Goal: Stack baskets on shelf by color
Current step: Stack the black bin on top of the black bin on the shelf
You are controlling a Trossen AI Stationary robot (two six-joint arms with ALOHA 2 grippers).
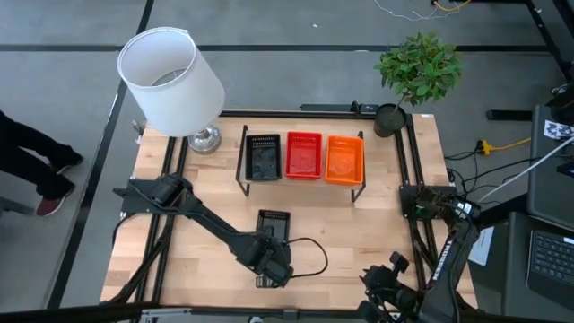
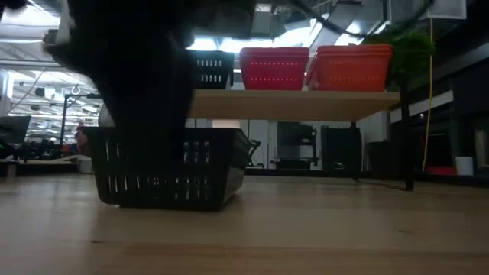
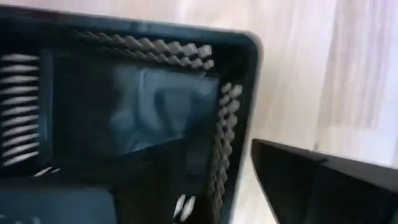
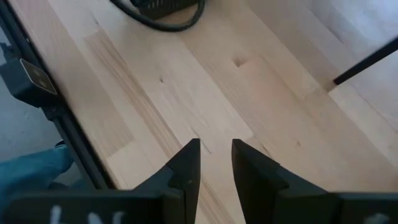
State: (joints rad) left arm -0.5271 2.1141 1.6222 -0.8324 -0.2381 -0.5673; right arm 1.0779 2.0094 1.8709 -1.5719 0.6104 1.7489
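A black mesh basket (image 1: 273,224) rests flat on the table (image 2: 168,179) in front of the shelf (image 2: 306,105). On the shelf board stand black (image 1: 263,157), red (image 1: 303,154) and orange (image 1: 344,159) baskets side by side. My left gripper (image 1: 269,260) hangs over the table basket's near end and is open. One finger (image 3: 323,186) is outside a wall (image 3: 227,143) near a corner, and the other is inside. My right gripper (image 4: 214,165) waits at the table's near right corner (image 1: 386,287), slightly open over bare wood. My left gripper straddles the black basket's wall (image 3: 227,155) from above, one finger inside and one outside. A strip of table shows between the outer finger and the wall. I cannot tell whether the inner finger touches. The basket sits on the table.
A lamp with a white shade (image 1: 170,81) stands at the far left corner and a potted plant (image 1: 417,72) at the far right. A black cable loop (image 1: 309,256) lies beside the left gripper. A person's legs (image 1: 36,170) show left of the table.
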